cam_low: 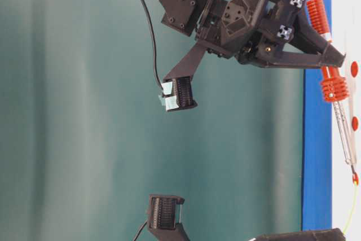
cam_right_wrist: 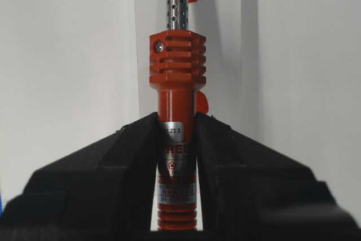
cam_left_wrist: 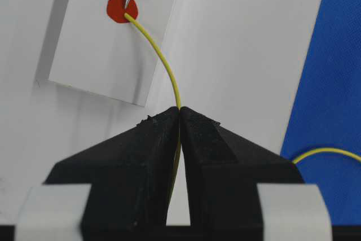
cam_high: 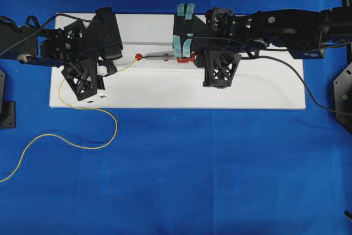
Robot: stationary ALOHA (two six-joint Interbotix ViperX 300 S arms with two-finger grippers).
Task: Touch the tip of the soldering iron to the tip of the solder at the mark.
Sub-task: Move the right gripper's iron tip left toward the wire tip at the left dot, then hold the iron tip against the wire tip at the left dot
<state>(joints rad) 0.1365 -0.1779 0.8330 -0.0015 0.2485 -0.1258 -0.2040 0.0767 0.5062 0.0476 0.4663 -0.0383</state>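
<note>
My right gripper clamps the soldering iron, left gripper pinches the solder (tips nearly meeting at mark); any tremor could flex the wire away.

A bright blue cloth covers the desk, a white rectangular board lies on it, and a plain teal wall stands behind.

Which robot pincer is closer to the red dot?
Left. The left pincer holds the solder a short way from the red dot. The right pincer grips the iron by its handle, farther back.
</note>
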